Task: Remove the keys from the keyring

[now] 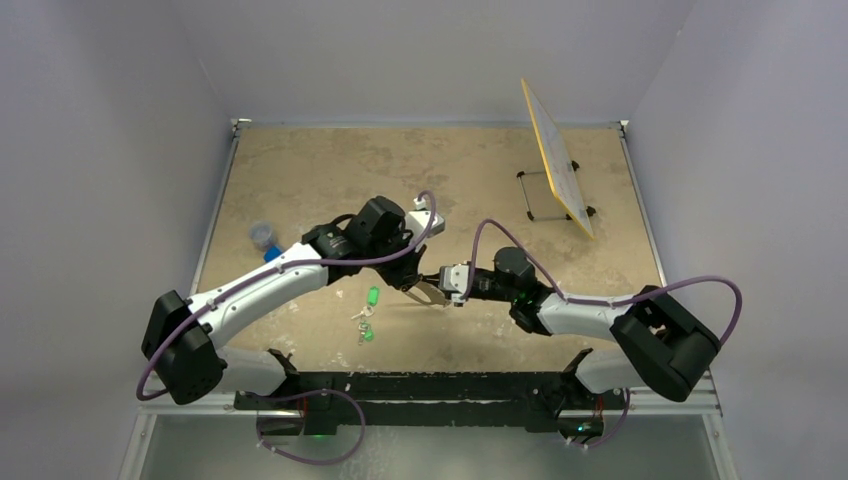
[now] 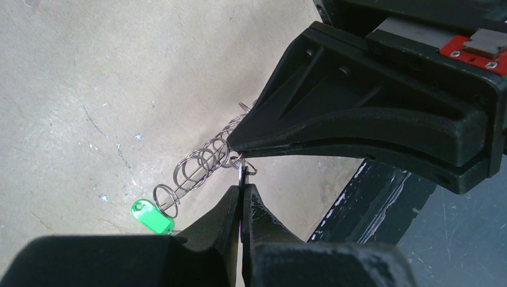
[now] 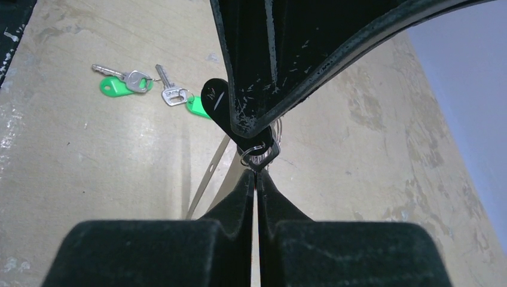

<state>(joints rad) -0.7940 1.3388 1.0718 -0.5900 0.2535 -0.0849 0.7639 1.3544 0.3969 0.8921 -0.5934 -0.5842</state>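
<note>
I have both arms brought together over the middle of the surface (image 1: 330,180), tip to tip. The left pincer (image 2: 242,194) is pressed fully shut, with a thin sliver of silver metal nipped between its tips. The right pincer (image 3: 256,179) is shut as well, and its tips close on the small ring cluster just in front of them. Both grips are on the keyring (image 2: 200,167), which hangs between the two pincers. From the left wrist I see it as a string of wire rings trailing away from the pinch point.

From the right wrist I see one of the keys (image 3: 215,100). Its black head sits right beside the left pincer's tip, touching or nearly so. I cannot tell whether either pincer has a key blade or only a ring.

The green-tagged bunch (image 3: 143,84) lies flat on the surface, apart from the pincers, on the left arm's side. A yellow-edged board (image 1: 560,170) stands tilted at the far right.
</note>
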